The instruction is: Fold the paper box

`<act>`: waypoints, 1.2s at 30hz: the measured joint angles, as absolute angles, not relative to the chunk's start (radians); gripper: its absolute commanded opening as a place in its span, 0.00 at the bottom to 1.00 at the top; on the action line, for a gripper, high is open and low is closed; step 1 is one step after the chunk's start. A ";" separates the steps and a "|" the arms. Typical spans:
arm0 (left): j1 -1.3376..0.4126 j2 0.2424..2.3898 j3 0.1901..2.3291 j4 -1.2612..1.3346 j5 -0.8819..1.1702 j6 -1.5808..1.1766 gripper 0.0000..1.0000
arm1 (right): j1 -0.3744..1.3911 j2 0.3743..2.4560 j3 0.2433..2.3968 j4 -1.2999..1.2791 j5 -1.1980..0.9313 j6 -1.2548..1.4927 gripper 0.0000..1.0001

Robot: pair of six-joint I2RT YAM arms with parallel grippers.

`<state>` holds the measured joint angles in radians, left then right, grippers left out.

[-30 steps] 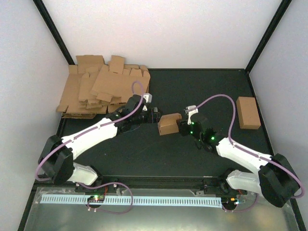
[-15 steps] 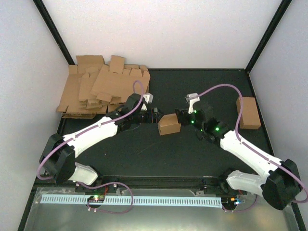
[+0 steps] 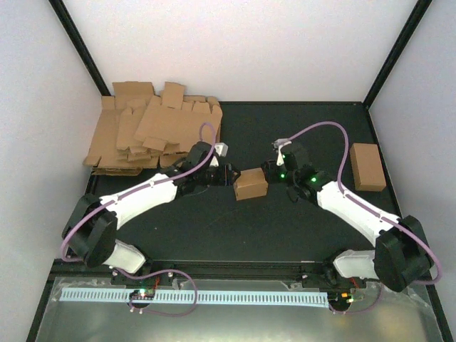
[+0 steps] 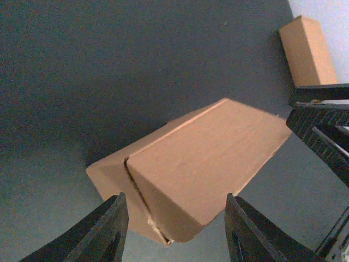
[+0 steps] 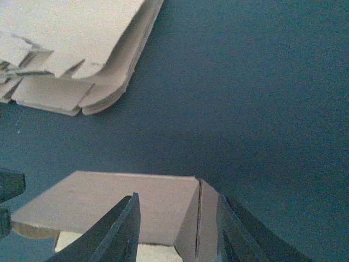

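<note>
The paper box (image 3: 249, 184) lies folded up as a small brown carton in the middle of the black table. My left gripper (image 3: 230, 176) is at its left end. In the left wrist view the paper box (image 4: 202, 164) points a closed corner between the fingertips (image 4: 109, 224), and a gap shows at the right finger, so the gripper is open. My right gripper (image 3: 270, 170) is at the box's right end. In the right wrist view its jaws stand apart over the paper box (image 5: 109, 204); the right finger lies against the end flap (image 5: 208, 218).
A heap of flat cardboard blanks (image 3: 153, 135) fills the back left corner and shows as the heap of blanks (image 5: 71, 49) in the right wrist view. A second smooth brown carton (image 3: 368, 167) lies at the right, also as the second carton (image 4: 308, 49). White walls close the table in.
My right gripper rose a little at the box's right end and narrowed. My left gripper edged toward the box and narrowed too. The box stayed as it was.
</note>
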<state>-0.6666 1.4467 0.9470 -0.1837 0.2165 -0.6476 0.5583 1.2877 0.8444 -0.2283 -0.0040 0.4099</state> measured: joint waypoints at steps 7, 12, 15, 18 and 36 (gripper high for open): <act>-0.667 1.457 0.887 -0.115 0.266 -0.677 0.44 | 0.558 1.289 0.786 -0.186 -0.035 0.430 0.40; -0.667 1.457 0.857 -0.070 0.283 -0.696 0.42 | 0.558 1.288 0.761 -0.151 -0.041 0.437 0.39; -0.667 1.457 0.839 -0.048 0.294 -0.704 0.41 | 0.558 1.288 0.754 -0.142 -0.047 0.437 0.39; -0.667 1.457 0.827 -0.028 0.304 -0.716 0.38 | 0.558 1.291 0.751 -0.136 -0.052 0.439 0.37; -0.682 1.488 0.757 0.062 0.318 -0.742 0.37 | 0.559 1.312 0.666 -0.031 -0.068 0.450 0.37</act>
